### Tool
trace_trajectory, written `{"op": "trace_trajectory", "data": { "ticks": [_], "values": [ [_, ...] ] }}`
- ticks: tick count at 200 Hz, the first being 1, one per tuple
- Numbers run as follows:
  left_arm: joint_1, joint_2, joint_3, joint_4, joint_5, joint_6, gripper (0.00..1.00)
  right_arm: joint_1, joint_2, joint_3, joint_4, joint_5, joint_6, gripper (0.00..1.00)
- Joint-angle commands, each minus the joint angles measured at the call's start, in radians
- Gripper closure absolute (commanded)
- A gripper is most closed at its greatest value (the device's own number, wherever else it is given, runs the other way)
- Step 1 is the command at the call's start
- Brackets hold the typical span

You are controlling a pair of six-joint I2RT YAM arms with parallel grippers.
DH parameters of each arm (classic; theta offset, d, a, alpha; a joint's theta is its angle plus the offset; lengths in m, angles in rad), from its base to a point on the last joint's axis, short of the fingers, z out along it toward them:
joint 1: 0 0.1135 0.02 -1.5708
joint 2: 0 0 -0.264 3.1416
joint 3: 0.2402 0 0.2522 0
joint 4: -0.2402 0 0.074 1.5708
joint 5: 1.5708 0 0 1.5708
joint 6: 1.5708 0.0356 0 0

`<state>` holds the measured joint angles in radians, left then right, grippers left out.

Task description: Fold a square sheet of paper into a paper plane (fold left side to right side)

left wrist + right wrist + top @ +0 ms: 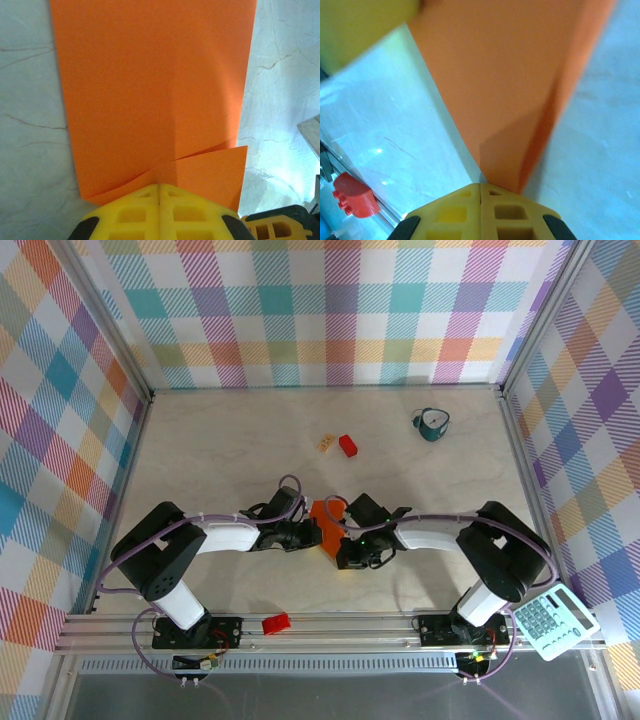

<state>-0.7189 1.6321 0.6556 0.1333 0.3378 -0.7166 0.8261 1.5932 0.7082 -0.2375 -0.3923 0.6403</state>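
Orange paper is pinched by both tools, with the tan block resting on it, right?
No: the left tool and right tool pinch the orange paper, but the tan block lies apart from it, beside a red block, as the top view shows.

We see the paper as plain bright orange, folded into a long narrow shape, near the middle of the table. From the left wrist it runs away as a straight-sided band, with one small flap crossing at its near end, pinched by the left gripper. From the right wrist it narrows to a creased point clamped in the right gripper.
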Motion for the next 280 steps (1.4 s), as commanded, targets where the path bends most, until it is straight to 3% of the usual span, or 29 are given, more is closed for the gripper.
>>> {"op": "trace_trajectory", "data": {
  "ticks": [1,40,98,133,213,256,280],
  "values": [
    [-0.011,0.026,-0.027,-0.089,-0.06,-0.038,1.0,0.002,-0.057,-0.011,-0.13,0.024,-0.019,1.0],
    [-0.014,-0.002,-0.025,-0.051,-0.058,-0.075,1.0,-0.03,-0.14,0.027,-0.167,0.029,-0.066,0.94],
    [0.036,-0.122,-0.002,-0.045,-0.109,-0.027,0.68,-0.134,-0.187,0.022,-0.022,0.04,-0.154,0.58],
    [0.115,-0.19,-0.002,-0.065,-0.118,0.039,0.57,-0.142,-0.119,0.061,0.059,0.001,-0.233,0.47],
    [0.185,-0.248,-0.016,-0.086,-0.129,0.103,0.54,-0.142,0.04,0.138,0.107,-0.038,-0.245,0.48],
    [0.211,-0.178,0.007,-0.062,-0.058,0.11,0.54,-0.142,0.017,0.128,0.102,-0.02,-0.241,0.6],
    [0.232,-0.122,0.029,-0.035,-0.011,0.117,0.54,-0.142,-0.006,0.116,0.089,0.014,-0.244,0.71]
  ]
}}
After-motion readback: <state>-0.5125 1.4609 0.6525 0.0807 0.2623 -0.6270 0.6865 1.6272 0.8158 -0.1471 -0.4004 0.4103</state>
